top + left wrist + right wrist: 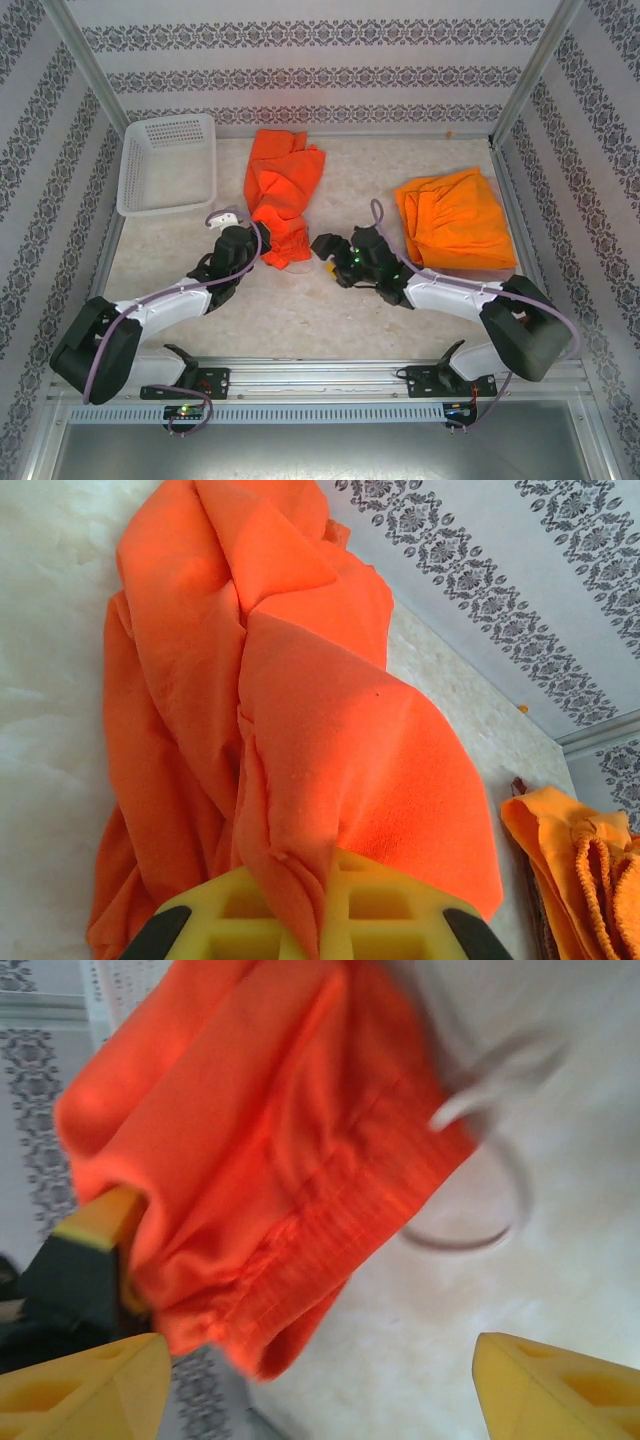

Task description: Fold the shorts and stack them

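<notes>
Left gripper (257, 243) is clamped on a bunched edge of the red-orange shorts (283, 180), which lie mid-table toward the back. Right gripper (323, 249) hangs wide open by the waistband, nothing pinched. I'd take a clean corner there, not the drawstring (470, 1235). A folded orange pair (455, 218) sits at the right.

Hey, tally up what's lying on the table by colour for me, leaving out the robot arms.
Red-orange shorts: 1
Yellow-orange cloth pile: 1
White basket: 1
Total: 3
</notes>
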